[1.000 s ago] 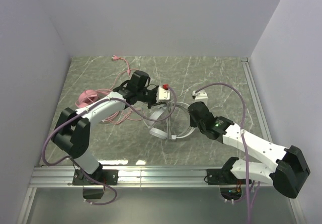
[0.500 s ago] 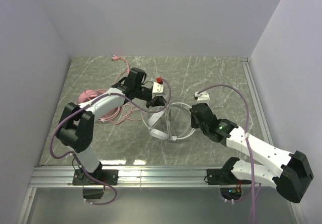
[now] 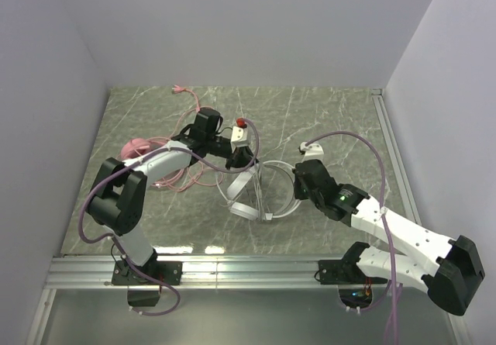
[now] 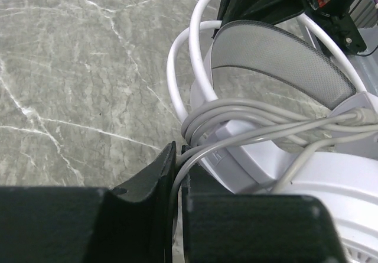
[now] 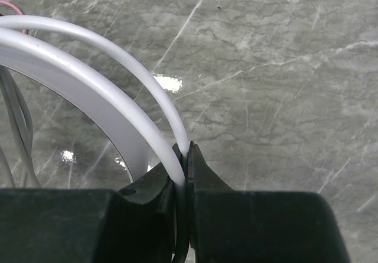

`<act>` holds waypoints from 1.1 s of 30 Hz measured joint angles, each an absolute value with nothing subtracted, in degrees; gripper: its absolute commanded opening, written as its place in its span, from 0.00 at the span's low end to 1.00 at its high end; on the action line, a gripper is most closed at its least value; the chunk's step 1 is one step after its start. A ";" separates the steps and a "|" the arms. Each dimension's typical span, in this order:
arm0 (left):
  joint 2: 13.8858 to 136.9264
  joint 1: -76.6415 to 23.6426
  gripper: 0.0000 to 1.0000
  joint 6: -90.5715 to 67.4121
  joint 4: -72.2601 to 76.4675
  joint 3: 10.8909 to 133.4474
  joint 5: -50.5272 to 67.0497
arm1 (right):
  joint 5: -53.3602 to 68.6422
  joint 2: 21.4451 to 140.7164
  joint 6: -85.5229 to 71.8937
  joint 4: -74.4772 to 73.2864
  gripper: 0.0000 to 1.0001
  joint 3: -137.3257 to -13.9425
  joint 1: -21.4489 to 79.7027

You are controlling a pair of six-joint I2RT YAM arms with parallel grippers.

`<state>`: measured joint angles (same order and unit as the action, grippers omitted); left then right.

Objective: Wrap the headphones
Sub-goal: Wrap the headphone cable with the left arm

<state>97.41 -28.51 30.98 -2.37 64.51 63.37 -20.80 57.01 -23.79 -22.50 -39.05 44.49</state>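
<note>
The white-grey headphones (image 3: 249, 198) lie mid-table, thin grey cord (image 4: 254, 124) wound in several turns around the stem beside the mesh headband strap. My left gripper (image 3: 241, 159) sits at the headset's far side. In the left wrist view its narrow jaws (image 4: 178, 152) pinch a strand of that cord. My right gripper (image 3: 297, 181) is shut on the thin white headband wire (image 5: 159, 97), right at its tips (image 5: 188, 152). The pink headphones (image 3: 138, 150) lie at the left, loose pink cord (image 3: 188, 105) trailing to the back.
White walls close in the table at the back and on both sides. A metal rail (image 3: 256, 267) runs along the near edge and another (image 3: 391, 151) along the right side. Purple arm cables (image 3: 349, 137) loop above the right wrist.
My left gripper has stayed close to the headset's far edge. The right arm has shifted a little rightward, still holding the band.
</note>
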 measured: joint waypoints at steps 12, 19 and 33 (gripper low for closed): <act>96.18 -28.10 0.18 30.61 -0.25 62.02 64.71 | -18.59 56.77 -23.97 -23.75 0.00 -41.04 44.80; 96.03 -27.64 0.18 30.98 -0.27 62.02 64.88 | -18.55 56.77 -22.63 -24.99 0.00 -43.05 44.80; 96.03 -26.85 0.24 31.94 -1.65 62.02 67.29 | -17.87 56.75 -20.27 -27.05 0.00 -45.12 44.40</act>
